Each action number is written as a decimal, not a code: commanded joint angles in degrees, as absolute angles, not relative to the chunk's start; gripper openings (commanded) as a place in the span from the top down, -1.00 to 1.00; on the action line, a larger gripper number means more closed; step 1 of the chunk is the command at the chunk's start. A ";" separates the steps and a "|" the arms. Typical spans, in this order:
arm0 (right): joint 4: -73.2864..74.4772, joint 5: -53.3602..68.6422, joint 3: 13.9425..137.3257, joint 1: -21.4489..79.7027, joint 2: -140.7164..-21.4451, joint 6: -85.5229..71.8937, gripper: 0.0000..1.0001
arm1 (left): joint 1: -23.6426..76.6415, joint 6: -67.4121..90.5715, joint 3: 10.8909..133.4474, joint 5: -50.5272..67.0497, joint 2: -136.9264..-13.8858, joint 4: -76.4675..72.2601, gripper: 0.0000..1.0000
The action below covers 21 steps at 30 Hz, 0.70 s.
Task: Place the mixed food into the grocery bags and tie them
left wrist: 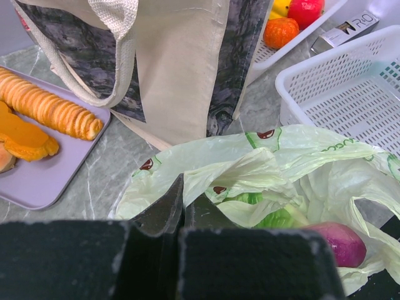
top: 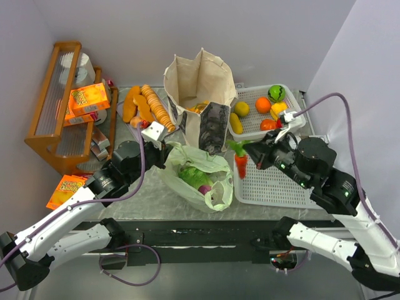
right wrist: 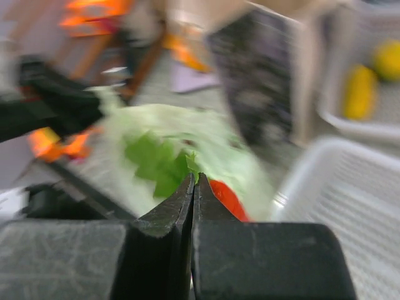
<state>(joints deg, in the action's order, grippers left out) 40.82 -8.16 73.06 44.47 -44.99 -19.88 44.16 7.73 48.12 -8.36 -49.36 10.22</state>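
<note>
The pale-green plastic bag point(top: 200, 175) lies open on the table with a leafy cabbage point(left wrist: 275, 215) and a purple-red bulb point(left wrist: 340, 240) inside. My left gripper point(left wrist: 181, 190) is shut on the bag's left rim point(left wrist: 206, 172). My right gripper point(right wrist: 194, 178) is shut on the green leaves point(right wrist: 156, 162) of the orange carrot point(top: 240, 164), which hangs in the air just right of the bag, over the basket's edge. The right wrist view is blurred. The beige canvas tote point(top: 200, 94) stands upright behind the bag with something orange inside. Fruit pieces point(top: 262, 105) lie in the far basket.
An empty white mesh basket point(top: 275, 184) sits under my right arm, with the fruit basket point(top: 294, 115) behind it. Bread loaves point(top: 153, 106) lie on a purple tray point(left wrist: 37, 181) left of the tote. A wooden rack point(top: 62, 100) holds orange boxes; an orange pack point(top: 65, 187) lies near the table's left edge.
</note>
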 commanded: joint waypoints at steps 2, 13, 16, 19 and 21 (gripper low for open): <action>24.89 -1.50 72.60 49.48 -49.65 -16.26 1.00 | 44.03 7.30 48.34 -8.08 -49.22 8.61 0.98; 17.49 1.41 71.98 53.17 -57.83 -15.73 1.00 | 43.95 7.03 48.43 -8.79 -49.04 8.88 0.97; 18.54 1.23 70.23 53.44 -58.54 -17.13 1.00 | 43.95 7.12 48.43 -8.70 -48.87 8.79 0.98; 19.51 0.18 67.77 53.61 -57.92 -18.89 1.00 | 43.95 7.12 48.51 -8.53 -48.95 8.79 0.98; 20.12 0.09 65.49 53.70 -57.13 -19.77 1.00 | 43.95 7.12 48.52 -8.53 -48.96 8.88 0.98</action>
<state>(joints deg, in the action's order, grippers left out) 20.93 0.69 68.23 53.08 -58.74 -17.52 44.16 7.70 48.12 -8.40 -49.34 10.22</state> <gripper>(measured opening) 0.007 0.023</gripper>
